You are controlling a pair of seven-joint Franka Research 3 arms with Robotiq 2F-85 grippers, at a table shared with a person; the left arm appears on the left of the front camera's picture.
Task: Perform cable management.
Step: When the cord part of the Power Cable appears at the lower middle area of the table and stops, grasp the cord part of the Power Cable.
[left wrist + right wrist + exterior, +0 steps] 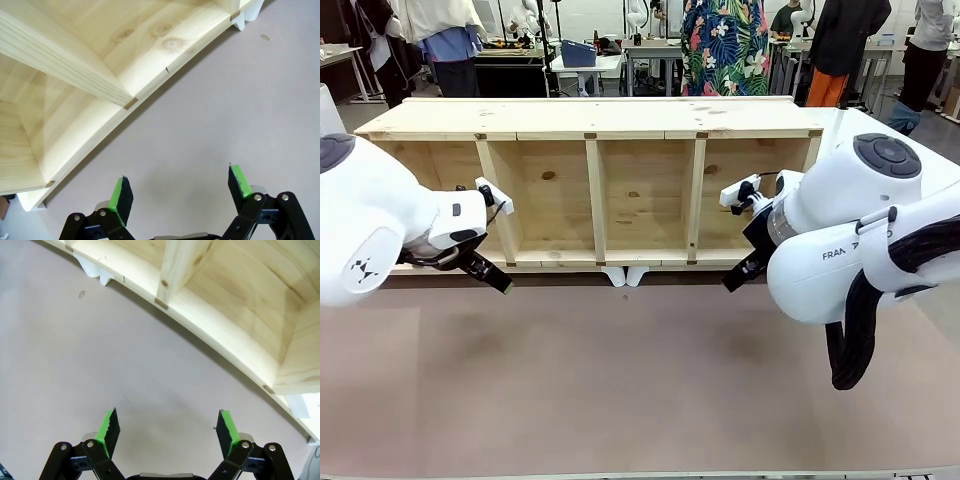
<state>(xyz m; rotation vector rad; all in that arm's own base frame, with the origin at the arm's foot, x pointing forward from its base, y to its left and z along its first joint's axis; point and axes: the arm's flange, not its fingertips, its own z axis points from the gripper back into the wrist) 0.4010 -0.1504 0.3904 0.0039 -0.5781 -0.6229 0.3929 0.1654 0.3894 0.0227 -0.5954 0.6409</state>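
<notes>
- The left arm (370, 225) comes in over the left edge of the worktop (620, 390), its white wrist turned inward toward the middle
- The left gripper (500, 283) slants down and inward, low over the worktop and holding nothing
- In the left wrist view its fingers (121, 199) stand wide apart, black faces toward each other
- The right arm (850, 250) comes in over the right edge, elbow raised, with its wrist angled toward the middle
- The right gripper (732, 284) slants down and inward, also low and empty
- In the right wrist view its fingers (109, 427) are spread wide, with bare worktop between them
</notes>
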